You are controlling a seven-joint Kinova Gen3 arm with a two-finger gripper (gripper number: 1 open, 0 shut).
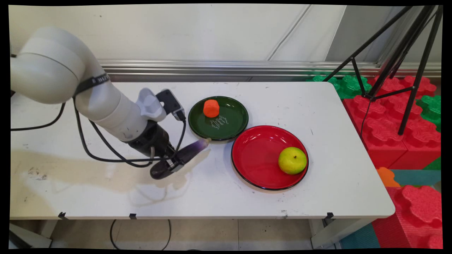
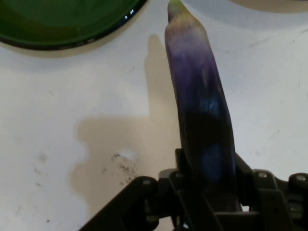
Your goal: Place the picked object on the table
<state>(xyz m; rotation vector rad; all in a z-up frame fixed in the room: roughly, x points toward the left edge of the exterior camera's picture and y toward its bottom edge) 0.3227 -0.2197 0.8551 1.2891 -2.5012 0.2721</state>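
The black two-finger gripper is pinching a long, glossy dark-purple toy eggplant near its thick end; the hand view is showing the eggplant rising between the fingers, pressed in on both sides. It is being carried clear of the white table, judging by the shadow lying apart from it below; being gripped near the heavy end is probably why the body is sitting steady while the pale, greenish stem tip is sticking out toward two o'clock. That tip is ending just beside the rim of the round dark-green plate, at about the plate's seven o'clock; whether it is touching the rim I cannot tell. On the green plate, toward its eleven o'clock, a small orange cylinder-shaped block is standing. At four o'clock from the green plate, rims nearly meeting, a larger round red plate is lying with a yellow-green toy apple resting at its three o'clock side.
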